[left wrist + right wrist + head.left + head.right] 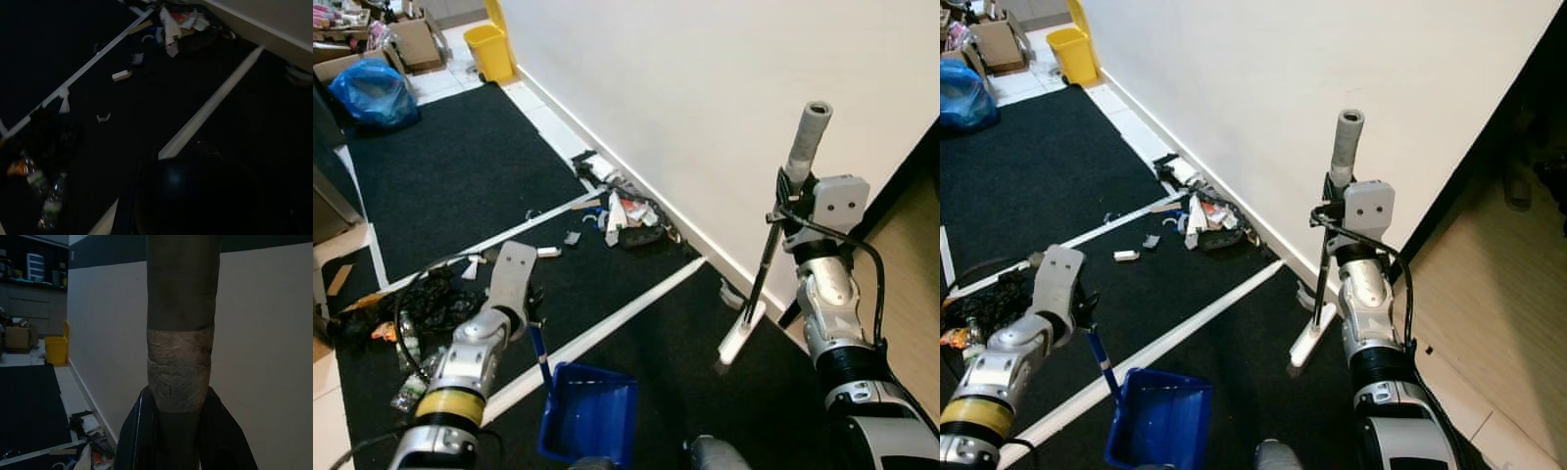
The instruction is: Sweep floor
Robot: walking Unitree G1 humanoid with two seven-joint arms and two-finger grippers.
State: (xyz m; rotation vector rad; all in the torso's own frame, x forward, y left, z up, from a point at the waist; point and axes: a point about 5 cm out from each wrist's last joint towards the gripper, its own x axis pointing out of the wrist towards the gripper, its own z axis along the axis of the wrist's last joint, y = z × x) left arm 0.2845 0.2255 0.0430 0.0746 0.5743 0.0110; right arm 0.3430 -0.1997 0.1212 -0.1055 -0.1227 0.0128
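Blue plastic dustpan (588, 413), black carpet (460, 166).

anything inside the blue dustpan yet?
The blue dustpan held by the left gripper looks empty where visible; its near edge is cut off. Litter pile lies by the wall.

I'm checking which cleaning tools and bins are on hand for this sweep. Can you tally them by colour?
Blue: 2, dustpan held by the left gripper, and bag
Yellow: 1, bin
Black and white: 1, broom held by the right gripper
Total: 4
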